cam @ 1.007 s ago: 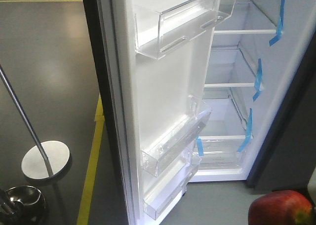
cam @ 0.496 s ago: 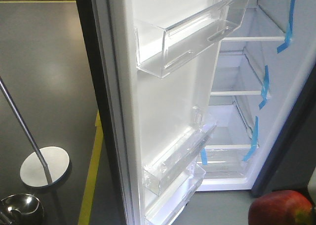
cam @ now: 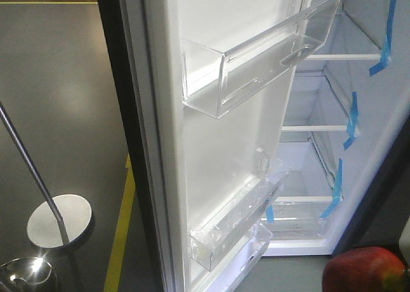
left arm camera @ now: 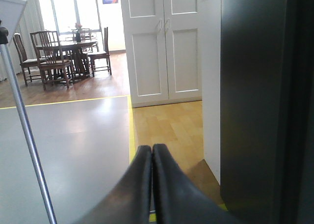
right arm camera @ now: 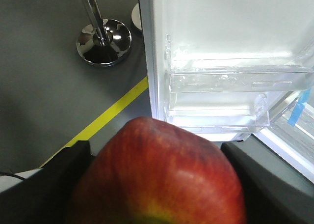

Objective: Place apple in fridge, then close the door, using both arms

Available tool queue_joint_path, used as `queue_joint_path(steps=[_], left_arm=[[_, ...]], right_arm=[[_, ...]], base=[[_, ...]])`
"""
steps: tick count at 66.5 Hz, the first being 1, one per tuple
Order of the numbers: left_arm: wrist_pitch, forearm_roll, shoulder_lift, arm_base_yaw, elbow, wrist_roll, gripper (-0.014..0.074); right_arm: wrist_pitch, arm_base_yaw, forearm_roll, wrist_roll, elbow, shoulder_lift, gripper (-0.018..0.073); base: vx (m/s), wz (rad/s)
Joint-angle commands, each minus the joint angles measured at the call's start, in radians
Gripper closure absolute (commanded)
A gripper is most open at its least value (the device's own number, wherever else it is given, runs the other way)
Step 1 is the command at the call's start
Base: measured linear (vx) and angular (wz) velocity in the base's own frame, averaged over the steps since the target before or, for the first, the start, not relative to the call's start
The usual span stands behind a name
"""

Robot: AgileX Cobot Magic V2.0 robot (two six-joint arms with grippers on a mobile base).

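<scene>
The red apple [right arm camera: 162,175] with a yellow patch fills the right wrist view, and my right gripper [right arm camera: 157,184] is shut on it, one black finger [right arm camera: 64,180] on each side. It also shows as the apple [cam: 365,269] at the front view's bottom right corner. The fridge [cam: 307,170] stands open, white inside, its shelves marked with blue tape [cam: 349,122]. Its door [cam: 218,145] is swung wide, white inner face with clear bins [cam: 256,68] towards me. My left gripper [left arm camera: 152,153] is shut and empty, beside the door's dark outer face [left arm camera: 255,101].
A post on a round flat base [cam: 59,220] and a chrome domed base [cam: 29,273] stand left of the door. A yellow floor line [cam: 118,234] runs under the door edge. White double doors [left arm camera: 164,42] and a dining table with chairs [left arm camera: 64,52] lie beyond.
The front view has moved closer: door bins and fridge shelves have slid right and down and grown. The apple stays at the bottom right corner.
</scene>
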Motion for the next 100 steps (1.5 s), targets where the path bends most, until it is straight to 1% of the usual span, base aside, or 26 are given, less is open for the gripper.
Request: queue_joint_path(steps=[1, 70, 76, 81, 86, 91, 96, 100], left_arm=[[-0.077, -0.008, -0.006, 0.003, 0.026, -0.008, 0.0603], [-0.077, -0.008, -0.006, 0.003, 0.026, -0.008, 0.0603], [-0.077, -0.008, -0.006, 0.003, 0.026, -0.008, 0.0603], [-0.077, -0.008, -0.006, 0.003, 0.026, -0.008, 0.0603], [-0.077, -0.008, -0.006, 0.003, 0.026, -0.008, 0.0603], [-0.077, -0.008, -0.006, 0.003, 0.026, -0.008, 0.0603], [-0.077, -0.008, -0.006, 0.003, 0.026, -0.008, 0.0603], [-0.077, -0.008, -0.006, 0.003, 0.026, -0.008, 0.0603]], right_arm=[[-0.062, -0.001, 0.013, -0.007, -0.028, -0.001, 0.0409], [-0.07, -0.001, 0.014, -0.007, -0.028, -0.001, 0.0409], [-0.113, -0.001, -0.012, -0.027, -0.028, 0.0, 0.0409], [-0.132, -0.001, -0.037, -0.023, -0.028, 0.0, 0.0409], [-0.193, -0.001, -0.044, -0.001, -0.028, 0.0, 0.0409], [-0.3, -0.001, -0.066, 0.06, -0.046, 0.016, 0.0409], [-0.337, -0.001, -0.13, 0.125, -0.112, 0.058, 0.0409], [-0.329, -0.001, -0.211, 0.192, -0.192, 0.102, 0.0409]], base=[[0.05, -0.01], [0.01, -0.02], [0.0, 0.0], [0.0, 0.0], [0.0, 0.0], [0.0, 0.0], [0.0, 0.01], [0.0, 0.0]])
